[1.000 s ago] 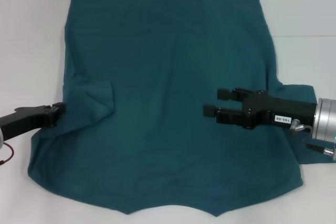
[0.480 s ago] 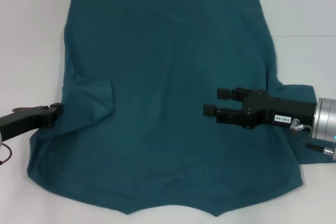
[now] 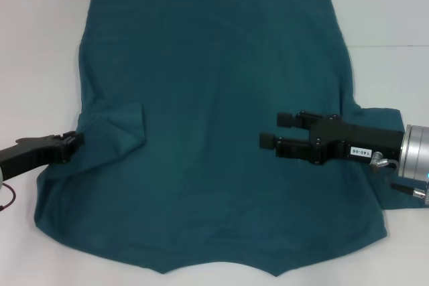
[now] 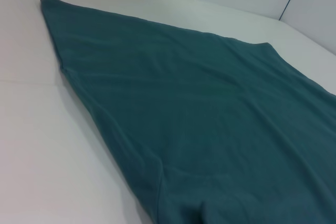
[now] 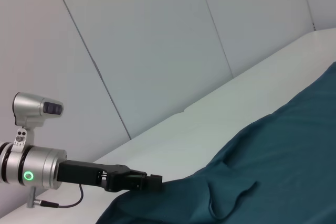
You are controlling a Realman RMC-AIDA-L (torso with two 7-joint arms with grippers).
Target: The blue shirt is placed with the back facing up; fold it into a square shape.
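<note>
The blue shirt [image 3: 214,125] is spread plain side up across the white table [image 3: 33,18], taking up most of the head view, with the hem at the far end and the collar notch nearest the robot. Over the last second it barely changes; the only difference is on the robot's left edge, where the cloth has pulled slightly outward toward the table's bare side. The left sleeve [image 3: 120,128] is already flipped in onto the body and stays put.

The right gripper [image 3: 278,132] hasn't budged. It hangs over the shirt's right half, fingers spread apart with nothing between them, basically waiting.

The left gripper [image 3: 72,144] is the one doing stuff: it was closed a moment ago and has now started to open slightly, sitting right at the shirt's left edge just below that sleeve. Can't tell whether it's still holding fabric or just touching.

My guess is it's lining up a grab for the side fold, so the folding has hardly started.
</note>
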